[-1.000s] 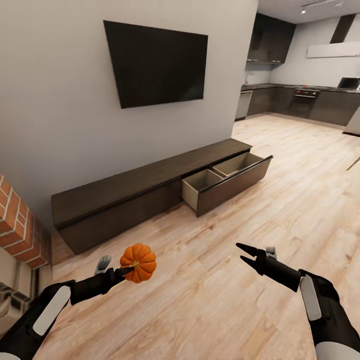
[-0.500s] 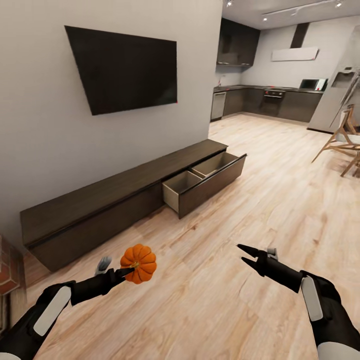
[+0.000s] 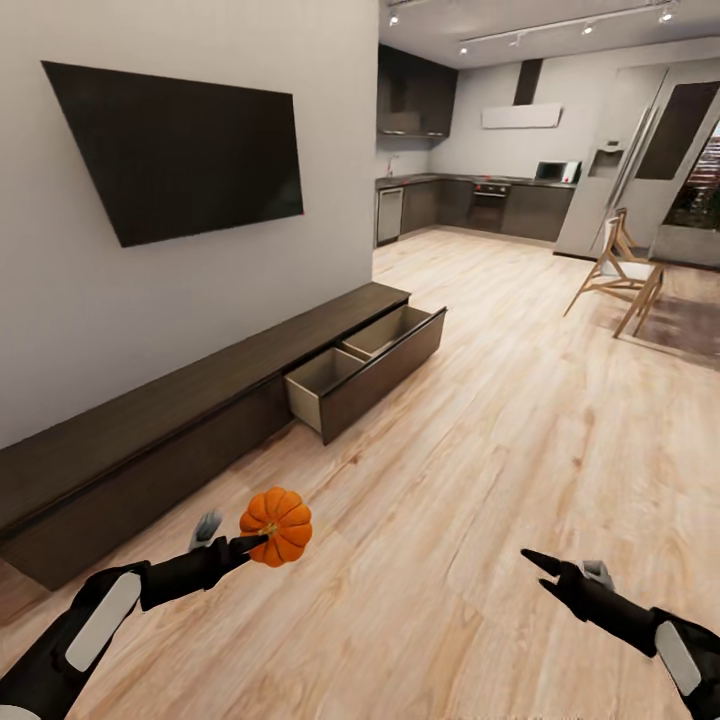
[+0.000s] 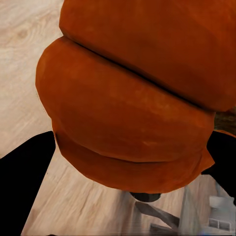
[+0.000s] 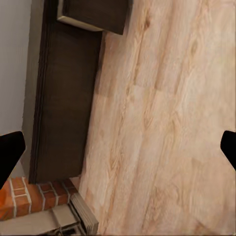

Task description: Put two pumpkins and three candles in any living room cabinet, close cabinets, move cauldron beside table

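A bright orange ribbed pumpkin [image 3: 277,523] hangs above the wooden floor at the lower left of the head view, with my left gripper [image 3: 260,541] shut on it. Up close, the pumpkin [image 4: 132,113] sits between two dark fingers [image 4: 22,179]. The long, low dark-brown cabinet [image 3: 150,440] runs along the wall, and one drawer [image 3: 365,360] stands pulled out with a pale, empty interior. My right gripper [image 3: 535,569] is open over bare floor at the lower right, holding nothing. The right wrist view looks down on the cabinet [image 5: 64,98].
A black TV [image 3: 170,150] hangs above the cabinet. A dark kitchen [image 3: 470,200] lies at the back, with a wooden chair [image 3: 620,270] and a rug [image 3: 690,325] at the right. A brick hearth [image 5: 34,199] stands beyond the cabinet's closed end.
The whole head view has swung to the right, so the cabinet and TV sit further left in frame. My right gripper has dropped lower and to the right. The left gripper still holds the pumpkin.
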